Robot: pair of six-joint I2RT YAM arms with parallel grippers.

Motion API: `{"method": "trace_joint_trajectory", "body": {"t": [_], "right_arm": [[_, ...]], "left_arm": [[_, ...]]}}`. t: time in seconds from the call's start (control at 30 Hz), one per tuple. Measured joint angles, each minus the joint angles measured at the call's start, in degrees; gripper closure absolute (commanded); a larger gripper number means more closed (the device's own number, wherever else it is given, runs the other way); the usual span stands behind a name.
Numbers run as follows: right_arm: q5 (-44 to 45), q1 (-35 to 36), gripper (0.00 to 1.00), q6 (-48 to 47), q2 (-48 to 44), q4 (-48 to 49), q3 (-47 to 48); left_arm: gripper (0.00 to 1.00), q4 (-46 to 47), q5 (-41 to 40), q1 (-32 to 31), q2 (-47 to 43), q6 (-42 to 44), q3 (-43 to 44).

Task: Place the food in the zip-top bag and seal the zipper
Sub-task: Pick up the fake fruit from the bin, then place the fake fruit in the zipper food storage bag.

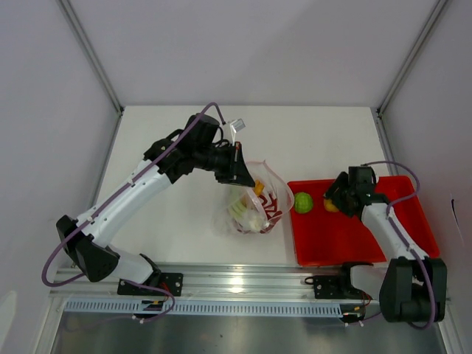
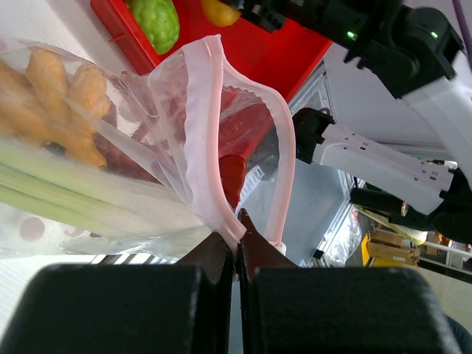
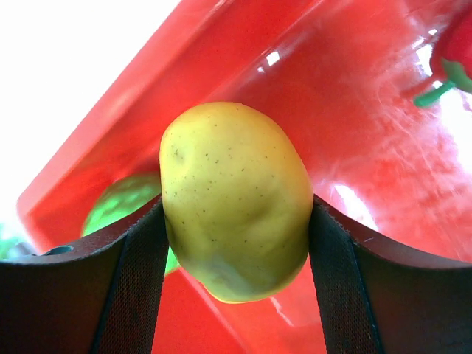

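The clear zip-top bag (image 1: 254, 206) lies mid-table with its mouth held up. My left gripper (image 1: 240, 173) (image 2: 240, 236) is shut on the pink zipper (image 2: 203, 133) strip at the bag's rim. Inside the bag lie a pale-green stalk (image 2: 66, 192), orange pieces (image 2: 66, 96) and a red piece (image 2: 232, 173). My right gripper (image 1: 333, 200) (image 3: 237, 206) is over the red tray, with both pads pressed against a yellow fruit (image 3: 236, 199) (image 1: 331, 206). A round green fruit (image 1: 303, 201) (image 3: 122, 210) sits just to its left in the tray.
The red tray (image 1: 354, 236) stands to the right of the bag, near the table's front edge. A red pepper-like piece with a green stem (image 3: 457, 51) shows at the edge of the right wrist view. White walls enclose the table.
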Motion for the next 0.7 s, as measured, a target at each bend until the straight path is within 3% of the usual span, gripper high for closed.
{"method": "trace_joint_trajectory", "body": {"t": [0.1, 0.3, 0.5, 0.7], "right_arm": [[-0.37, 0.0, 0.53, -0.24, -6.05, -3.28, 0.83], [-4.37, 3.08, 0.51, -1.44, -17.09, -8.85, 10.34], [-5.77, 18.69, 0.51, -2.38, -18.53, -9.2, 25.24], [-5.16, 34.67, 0.47, -3.34, -13.7, -8.81, 33.05]], "left_arm": [[1.0, 0.0, 0.0, 0.0, 0.0, 0.0, -0.02], [0.99, 0.02, 0.0, 0.0, 0.0, -0.02, -0.02], [0.99, 0.26, 0.07, 0.0, 0.33, -0.09, 0.0], [1.0, 0.37, 0.11, 0.0, 0.76, -0.11, 0.0]]}}
